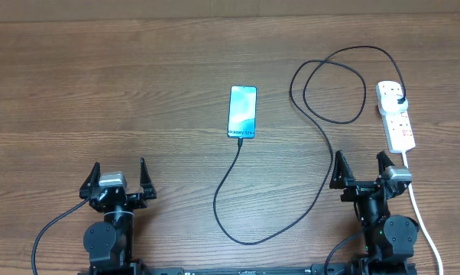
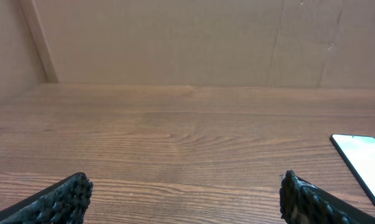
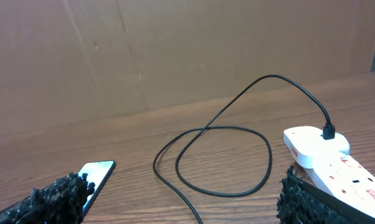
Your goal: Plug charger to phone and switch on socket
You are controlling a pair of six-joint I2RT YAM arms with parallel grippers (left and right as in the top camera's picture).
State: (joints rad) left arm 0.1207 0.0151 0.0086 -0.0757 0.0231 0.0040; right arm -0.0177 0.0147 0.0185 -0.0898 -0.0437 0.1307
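Your released right claw (image 1: 361, 159) is nearer the socket (image 1: 396, 116), lying just ahead by the right edge, long axis near-to-far

Bare brown wooden table (image 1: 100, 92) ahead of the left gripper (image 1: 119, 166): unobstructed passage. Ahead of the right gripper (image 1: 360, 157), the thin black charger cable (image 1: 326, 136) loops across the surface between the slim blue-screened phone (image 1: 243, 111) and the white elongated power strip (image 1: 396, 116), whose white cord (image 1: 418, 203) trails alongside that gripper
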